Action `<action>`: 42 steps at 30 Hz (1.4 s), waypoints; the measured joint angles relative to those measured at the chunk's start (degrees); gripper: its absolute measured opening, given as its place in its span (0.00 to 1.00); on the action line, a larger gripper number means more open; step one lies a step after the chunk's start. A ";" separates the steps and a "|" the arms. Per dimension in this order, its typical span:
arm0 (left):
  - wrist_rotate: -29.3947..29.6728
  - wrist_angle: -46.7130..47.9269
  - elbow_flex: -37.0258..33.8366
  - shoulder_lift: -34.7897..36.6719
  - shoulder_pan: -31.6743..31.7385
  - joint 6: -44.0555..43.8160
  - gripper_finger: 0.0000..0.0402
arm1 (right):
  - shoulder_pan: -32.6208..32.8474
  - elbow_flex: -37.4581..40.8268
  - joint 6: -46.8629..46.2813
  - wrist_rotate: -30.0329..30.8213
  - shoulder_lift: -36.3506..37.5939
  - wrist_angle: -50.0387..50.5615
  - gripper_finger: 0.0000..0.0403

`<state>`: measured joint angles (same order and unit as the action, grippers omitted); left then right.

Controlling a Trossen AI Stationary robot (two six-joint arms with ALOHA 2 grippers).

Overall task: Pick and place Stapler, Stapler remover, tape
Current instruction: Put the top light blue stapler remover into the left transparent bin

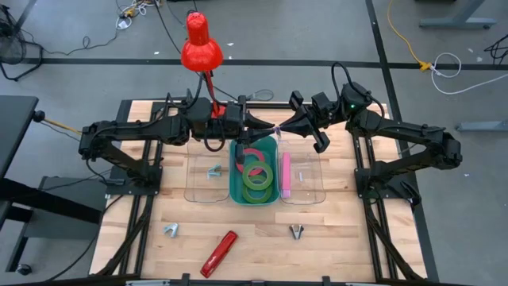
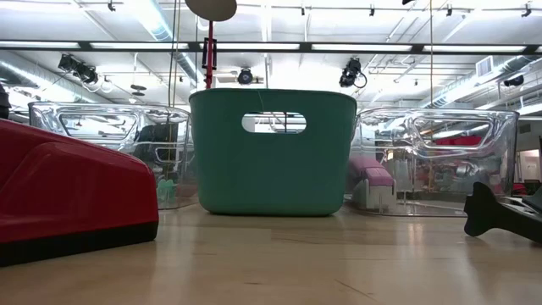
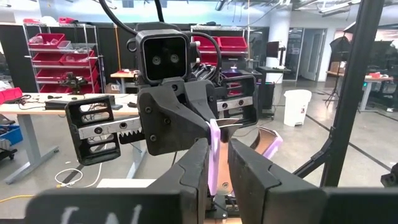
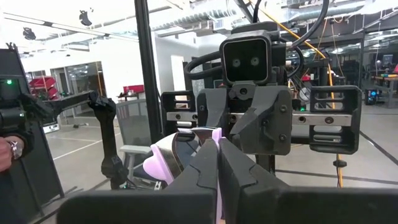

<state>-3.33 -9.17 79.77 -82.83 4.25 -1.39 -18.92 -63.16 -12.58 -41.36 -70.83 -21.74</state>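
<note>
Above the far rim of the teal plastic bin [image 1: 236, 191], the left gripper [image 1: 252, 121] and the right gripper [image 1: 279, 127] both pinch one purple staple remover, fingers closed on it. If either lets go late, the remover may twist or fall outside. The red stapler [image 1: 219, 253] lies near, on the wooden table [image 1: 349, 238], untouched, as do two staple removers.

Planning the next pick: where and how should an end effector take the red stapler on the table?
The stapler lies flat and diagonal near the front edge, nothing close around it. Probably best to come straight down and close across its narrow middle, fingers square to its long axis.
</note>
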 joint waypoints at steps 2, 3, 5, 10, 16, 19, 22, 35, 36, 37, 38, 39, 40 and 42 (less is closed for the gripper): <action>0.00 0.00 0.00 0.00 0.00 -0.71 0.16 | 0.00 0.02 0.00 0.00 0.00 0.04 0.00; 0.02 0.00 0.00 0.00 0.00 -0.99 0.16 | 0.00 0.00 0.00 0.00 0.00 0.04 0.00; 0.02 0.02 0.00 0.00 0.00 -1.02 0.17 | 0.00 0.00 0.00 0.00 0.00 0.04 0.00; 0.02 0.07 0.00 -0.02 0.00 -0.99 0.17 | 0.00 0.00 0.00 0.00 0.00 0.10 0.00; 0.12 0.09 0.00 -0.02 0.00 -0.96 0.17 | 0.00 0.00 0.01 0.00 0.00 0.15 0.00; 0.58 0.09 0.00 -0.02 0.00 -0.96 0.17 | 0.00 0.00 0.02 0.00 0.00 0.34 0.00; 0.59 0.11 0.00 -0.02 0.01 -0.98 0.17 | 0.01 0.00 0.00 0.00 0.00 0.52 0.00; -0.33 1.46 0.00 -0.07 0.00 -0.99 0.17 | 0.00 0.00 0.00 0.00 0.00 0.55 0.00; -0.33 1.43 0.00 -0.07 0.02 -0.98 0.17 | 0.00 0.00 0.02 0.00 0.00 0.55 0.00; -0.28 1.42 0.00 -0.07 0.01 -0.99 0.17 | 0.00 0.00 0.00 0.00 0.00 0.55 0.00; 0.04 1.42 0.00 -0.07 0.00 -0.99 0.17 | 0.00 0.00 0.00 0.00 0.00 0.55 0.00; 0.36 1.42 0.00 -0.07 0.00 -0.99 0.17 | 0.01 0.00 0.02 0.00 0.00 0.55 0.00; 0.54 1.42 0.00 -0.07 0.00 -0.99 0.17 | 0.01 0.00 0.01 0.00 0.00 0.55 0.00; 0.57 1.41 0.00 -0.07 0.02 -0.99 0.19 | 0.00 0.00 0.01 0.00 0.00 0.55 0.00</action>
<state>-2.76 -7.75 79.77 -82.89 4.27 -2.37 -18.92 -63.16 -12.57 -41.36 -70.83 -21.19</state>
